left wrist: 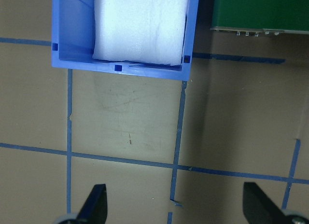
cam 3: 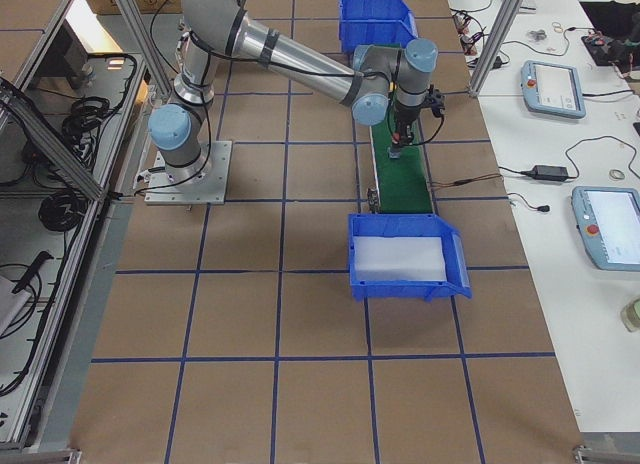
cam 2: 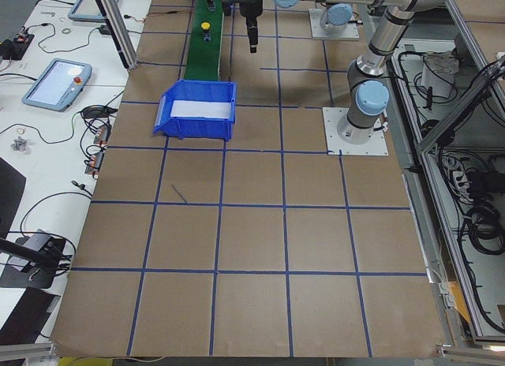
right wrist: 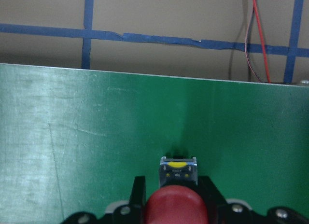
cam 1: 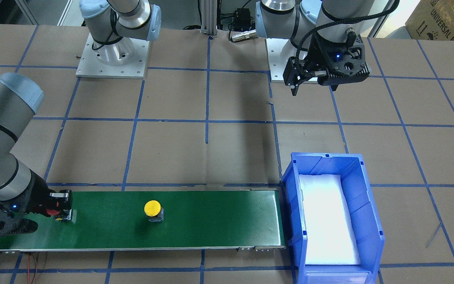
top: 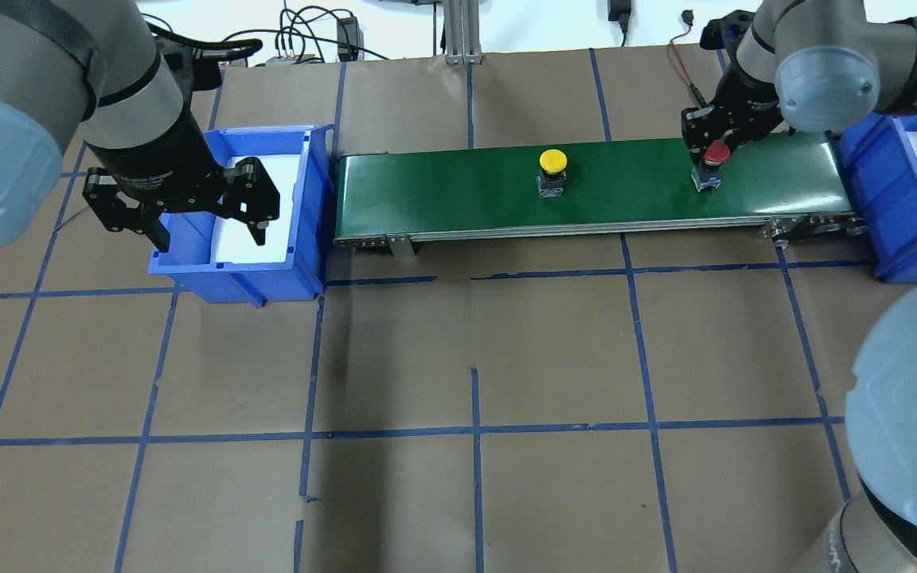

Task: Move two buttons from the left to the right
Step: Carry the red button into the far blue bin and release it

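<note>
Logging the red button (top: 716,151) on the belt (top: 442,183), pinched by the right gripper (top: 710,165) presumably for the bin (top: 864,183) at three o'clock, we note the yellow button (top: 552,161) waiting at its nine o'clock and the left gripper (top: 208,231) spread, idle.

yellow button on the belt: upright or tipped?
Upright. The yellow button stands on the belt, cap on top, body beneath, in both overhead and front views.
</note>
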